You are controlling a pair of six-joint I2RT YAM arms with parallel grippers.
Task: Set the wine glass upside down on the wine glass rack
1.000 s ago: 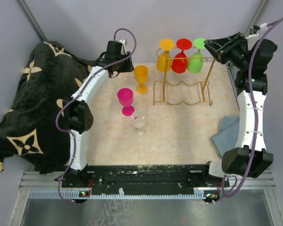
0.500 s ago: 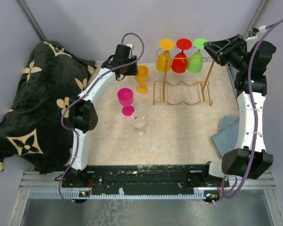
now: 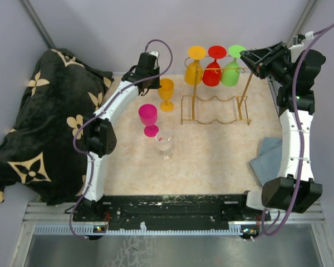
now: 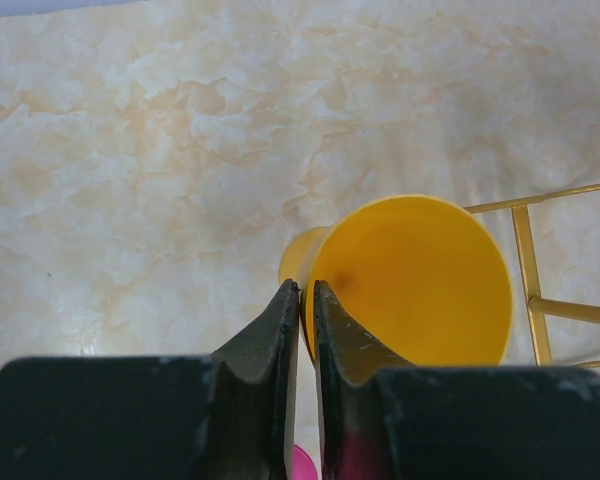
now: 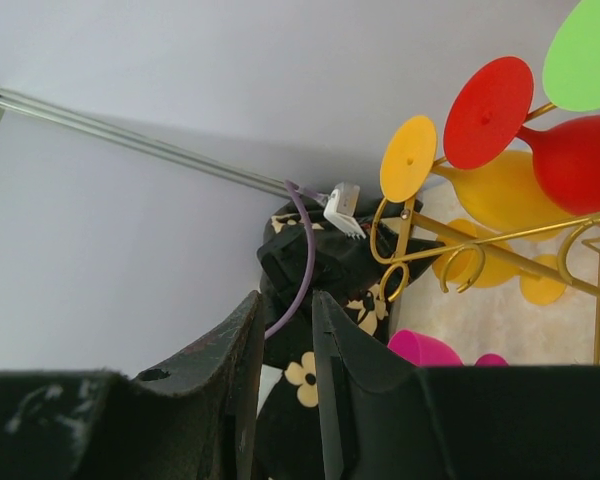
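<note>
An orange wine glass (image 3: 166, 90) stands upright on the table, left of the gold wire wine glass rack (image 3: 215, 113). My left gripper (image 3: 157, 84) is shut on its rim. In the left wrist view one finger is inside the bowl (image 4: 410, 280) and one outside, the left gripper (image 4: 306, 292) pinching the wall. An orange glass (image 3: 195, 68), a red glass (image 3: 213, 69) and a green glass (image 3: 232, 68) hang upside down on the rack's top rail. My right gripper (image 3: 246, 54) hovers beside the rail's right end, and the right gripper (image 5: 285, 300) is open and holds nothing.
A pink glass (image 3: 148, 118) and a clear glass (image 3: 164, 142) stand in front of the orange one. A black flower-patterned blanket (image 3: 39, 128) is heaped at the left edge. A grey-blue cloth (image 3: 267, 158) lies by the right arm.
My left gripper moved right to the orange glass and closed on its rim. The right arm barely moved.
</note>
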